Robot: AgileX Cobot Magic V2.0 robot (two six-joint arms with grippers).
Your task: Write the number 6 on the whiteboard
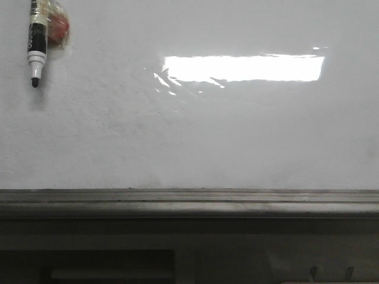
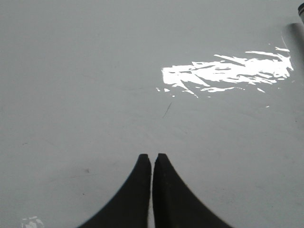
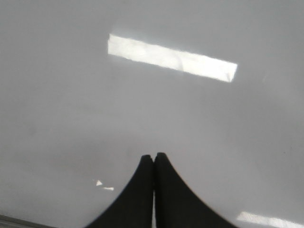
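The whiteboard point(image 1: 237, 136) fills the front view, glossy white with faint smudges. No number 6 shows on it in any view. A black-and-white marker point(image 1: 37, 41) lies uncapped at the board's far left, its black tip toward the ledge. Neither gripper shows in the front view. My left gripper point(image 2: 152, 156) is shut and empty over bare board point(image 2: 71, 71). A short thin dark mark point(image 2: 166, 110) lies just beyond it. My right gripper point(image 3: 154, 155) is shut and empty over bare board point(image 3: 71, 104).
A grey metal ledge point(image 1: 189, 201) runs along the board's near edge. A red object in clear wrap point(image 1: 58, 26) lies beside the marker. A bright rectangular glare patch point(image 1: 243, 68) sits mid-board and also shows in the left wrist view point(image 2: 228, 73) and the right wrist view point(image 3: 171, 57).
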